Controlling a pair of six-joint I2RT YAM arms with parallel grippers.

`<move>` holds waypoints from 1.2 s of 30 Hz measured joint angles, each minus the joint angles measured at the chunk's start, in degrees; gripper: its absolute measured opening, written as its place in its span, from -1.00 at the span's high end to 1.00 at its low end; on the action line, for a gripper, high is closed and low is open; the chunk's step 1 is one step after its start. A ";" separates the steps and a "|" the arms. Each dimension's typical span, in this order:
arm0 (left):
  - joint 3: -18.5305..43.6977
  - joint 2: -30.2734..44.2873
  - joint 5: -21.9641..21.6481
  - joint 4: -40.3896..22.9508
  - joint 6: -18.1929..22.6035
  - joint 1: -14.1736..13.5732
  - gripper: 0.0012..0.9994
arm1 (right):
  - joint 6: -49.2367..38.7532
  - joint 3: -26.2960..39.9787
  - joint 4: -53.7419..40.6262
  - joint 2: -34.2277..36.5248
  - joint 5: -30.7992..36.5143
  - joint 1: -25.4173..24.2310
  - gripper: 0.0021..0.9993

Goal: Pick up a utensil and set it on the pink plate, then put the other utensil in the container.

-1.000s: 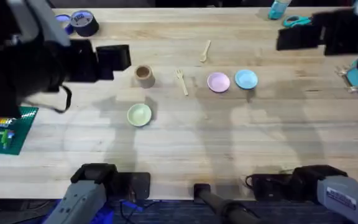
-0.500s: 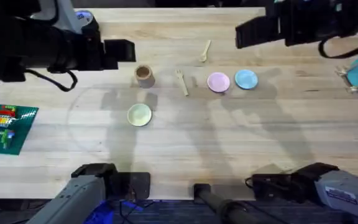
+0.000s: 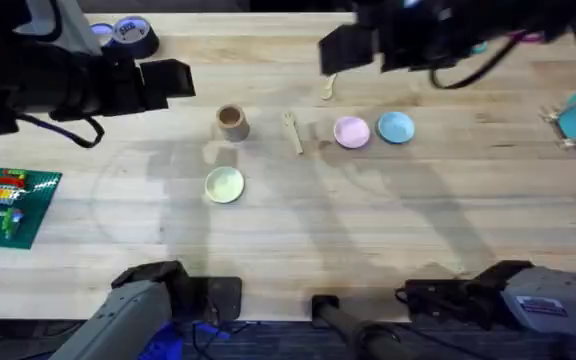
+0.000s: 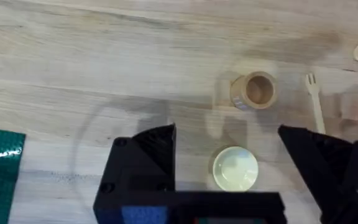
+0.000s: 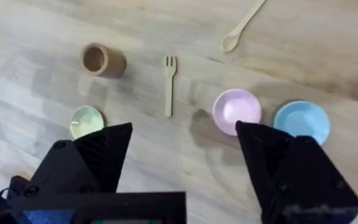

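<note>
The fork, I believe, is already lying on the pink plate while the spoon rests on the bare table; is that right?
Not quite. The fork lies on the bare table, between the container and the pink plate, which holds nothing. The right wrist view shows this. The spoon does rest on the bare table.

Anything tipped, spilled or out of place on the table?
Nothing stands out. The cup is upright and empty, the fork and spoon lie flat on the table, and the pink plate is bare.

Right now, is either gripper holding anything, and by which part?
Nothing is held. Both grippers are open; the fork and spoon lie on the table.
</note>
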 joint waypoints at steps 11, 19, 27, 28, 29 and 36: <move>0.00 0.00 0.01 0.00 0.00 2.73 -0.99 | 4.16 5.00 0.01 10.76 7.01 8.99 -0.99; 0.00 0.00 0.00 0.00 0.00 2.91 -0.99 | 7.46 10.16 0.46 17.91 10.45 11.89 -0.99; 0.00 0.00 0.01 -0.01 0.01 2.91 -0.99 | 9.43 10.16 1.79 22.27 12.41 12.84 -0.99; 0.00 0.00 0.00 0.00 0.00 2.91 -0.99 | 9.48 10.16 1.94 22.75 12.50 12.88 -0.99; 0.00 0.00 0.02 -0.02 0.00 2.91 -0.99 | 9.60 10.16 2.04 23.21 12.53 12.88 -0.99; 0.00 0.00 0.00 -0.02 0.00 2.91 -0.99 | 10.04 10.16 2.81 26.64 12.61 12.88 -0.99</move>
